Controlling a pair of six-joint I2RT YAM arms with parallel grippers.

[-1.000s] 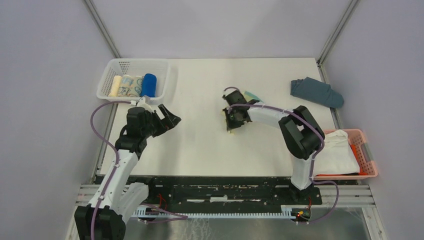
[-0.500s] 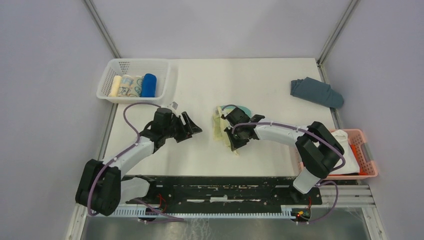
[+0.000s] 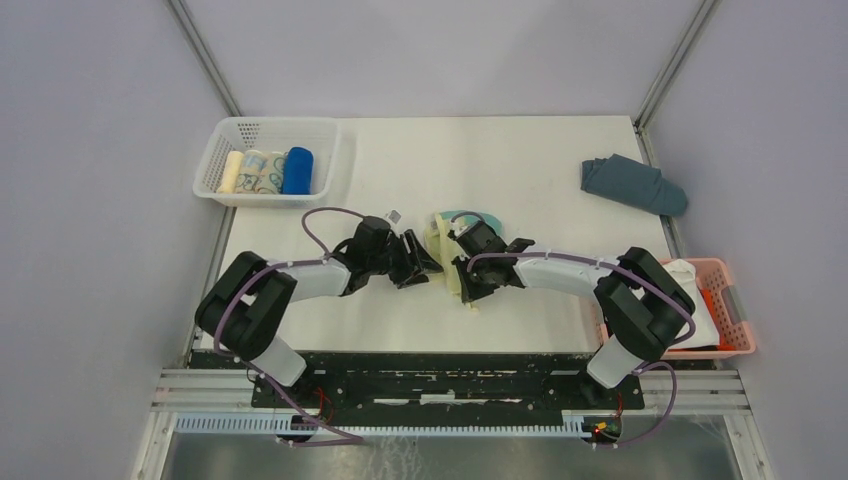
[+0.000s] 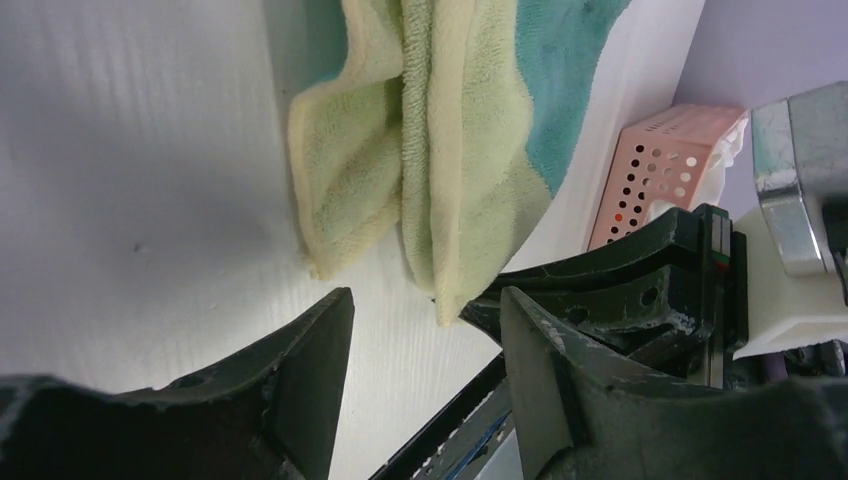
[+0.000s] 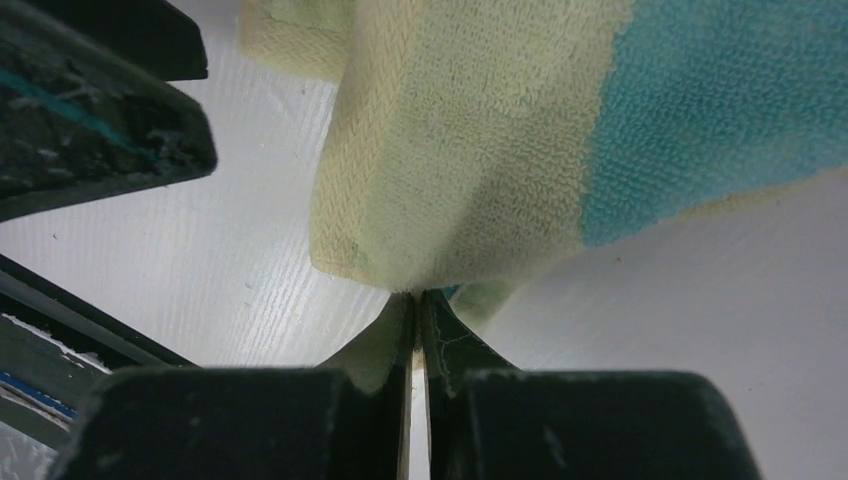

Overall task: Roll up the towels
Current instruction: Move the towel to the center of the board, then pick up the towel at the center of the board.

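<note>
the pale yellow terry towel with teal patches (image 3: 441,238) lies bunched in the middle of the white table (image 3: 540,160). the right gripper (image 5: 415,300) reaches in low from the right, jaws pinched on the towel's near edge. the left gripper (image 4: 425,300), stretched low from the left, faces the towel just beside it, jaws parted.

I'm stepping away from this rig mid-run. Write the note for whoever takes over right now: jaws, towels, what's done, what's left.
Left gripper: jaws open, empty, pointed at the near edge of the yellow and teal towel.
Right gripper: jaws shut on a fold of that towel.
Towels: the yellow and teal towel lies bunched and unrolled in the middle of the table. The blue towel sits rolled in the white basket.
Done: blue towel rolled.
Left: roll the yellow and teal towel, then probably put it in the basket.
</note>
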